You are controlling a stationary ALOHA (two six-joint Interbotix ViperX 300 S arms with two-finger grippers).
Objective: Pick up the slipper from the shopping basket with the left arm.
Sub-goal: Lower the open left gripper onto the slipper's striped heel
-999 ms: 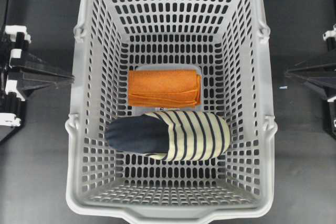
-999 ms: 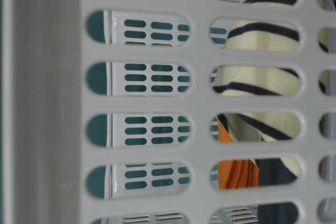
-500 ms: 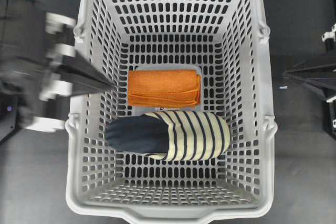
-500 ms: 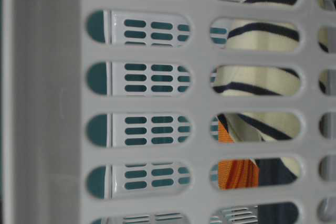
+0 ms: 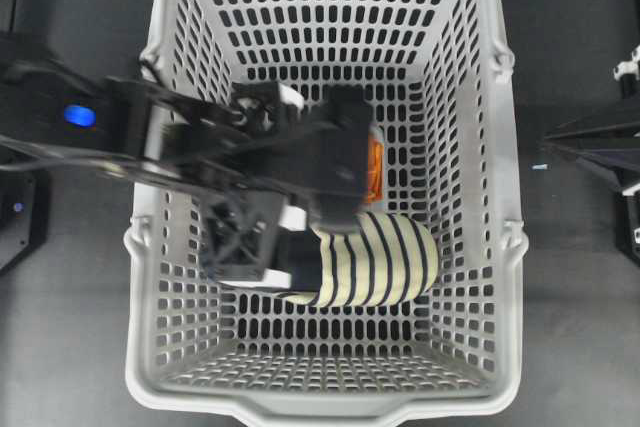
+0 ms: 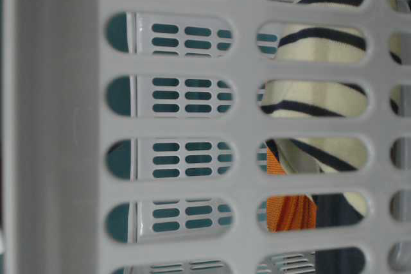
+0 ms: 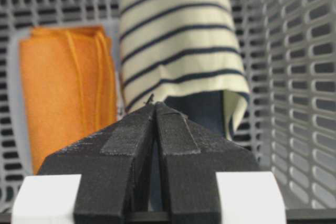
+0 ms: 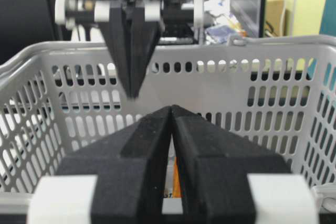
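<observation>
The striped cream and navy slipper (image 5: 375,262) lies on the floor of the grey shopping basket (image 5: 320,407), toe to the right. The left arm reaches over the basket's left wall and hides the slipper's navy heel from above. My left gripper (image 5: 333,222) hangs point-down above the slipper. In the left wrist view the left gripper (image 7: 156,103) is shut and holds nothing, its tips just short of the slipper's (image 7: 178,35) dark heel opening. The right wrist view shows the left gripper (image 8: 131,94) inside the basket (image 8: 236,87). My right gripper (image 8: 171,107) is shut outside the basket's right wall.
A folded orange cloth (image 7: 63,87) lies beside the slipper, on its far side in the overhead view, mostly covered there by the arm. The basket's slotted walls (image 7: 294,51) rise close round both. At table level the slipper (image 6: 321,97) and the cloth (image 6: 292,213) show through the slots.
The left arm has swung from the table's left side over the basket wall to above the slipper's heel. The right arm, slipper and cloth have not moved.
</observation>
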